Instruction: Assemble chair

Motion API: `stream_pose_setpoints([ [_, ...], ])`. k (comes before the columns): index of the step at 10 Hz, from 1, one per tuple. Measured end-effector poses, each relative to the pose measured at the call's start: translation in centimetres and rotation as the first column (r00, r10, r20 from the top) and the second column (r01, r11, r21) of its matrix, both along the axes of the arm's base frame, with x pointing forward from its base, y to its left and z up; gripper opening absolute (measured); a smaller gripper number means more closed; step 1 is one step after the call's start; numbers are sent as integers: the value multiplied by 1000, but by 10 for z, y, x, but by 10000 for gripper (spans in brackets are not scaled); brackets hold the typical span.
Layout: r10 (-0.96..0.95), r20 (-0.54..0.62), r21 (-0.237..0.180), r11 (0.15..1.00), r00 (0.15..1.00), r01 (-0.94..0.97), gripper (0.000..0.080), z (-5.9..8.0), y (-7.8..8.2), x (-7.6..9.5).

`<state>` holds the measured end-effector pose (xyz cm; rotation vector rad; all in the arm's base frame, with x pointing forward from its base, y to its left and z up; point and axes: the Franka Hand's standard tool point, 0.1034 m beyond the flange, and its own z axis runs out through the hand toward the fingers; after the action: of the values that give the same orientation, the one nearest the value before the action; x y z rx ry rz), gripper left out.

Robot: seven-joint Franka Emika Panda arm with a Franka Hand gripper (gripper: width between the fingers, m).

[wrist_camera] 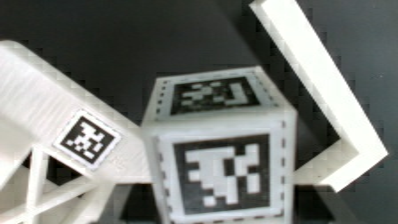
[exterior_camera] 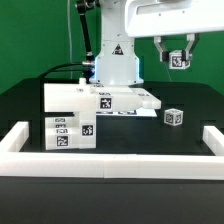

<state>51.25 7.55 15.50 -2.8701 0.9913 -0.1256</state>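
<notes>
**Item: chair, part-built.**

- Progress: A cluster of matte white tagged chair parts (exterior_camera: 95,105) lies on the black surface (exterior_camera: 190,135) at the exterior view's left. It is made up of flat slabs and blocky bars pressed together. I judge this a late stage: the main parts are together, and two small cubes are left to fit.
- In hand: The tool (exterior_camera: 180,56) hangs high at the far right of the exterior view, well above the surface. It is clenched on a short matte white tagged block (exterior_camera: 180,62). The wrist view shows that block (wrist_camera: 221,150) close up, with a tag on two faces. It is probably a small cube like the loose one, though the blur leaves that uncertain.
- Loose: One small white tagged cube (exterior_camera: 174,117) sits alone on the surface, right of the cluster and apart from it.
- Left to do: Carry the held block to the cluster and fit it, then the cube.
- Surroundings: Long plain white border rails (exterior_camera: 110,165) fence the near, left and right edges. The glossy white arm base (exterior_camera: 115,65) stands just behind the cluster.
- Obstructions: None lie between tool and cluster. The cube lies near a direct path down.
</notes>
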Motion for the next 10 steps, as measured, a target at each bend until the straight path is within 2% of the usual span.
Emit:
stream_pose_setpoints([
  [2,0,0,-1,1000,1000,0,289,0,0,0],
  [3,50,-8,-15,999,999,-51,289,0,-5,0],
  [4,187,-33,-74,979,982,-189,289,8,-30,8],
  [5,246,-20,-117,962,969,-247,289,17,-52,21],
  [6,309,-15,-148,940,951,-308,289,21,-61,29],
  [7,341,-14,-166,926,940,-338,290,23,-62,34],
  [10,337,-18,-165,928,941,-335,290,21,-62,33],
])
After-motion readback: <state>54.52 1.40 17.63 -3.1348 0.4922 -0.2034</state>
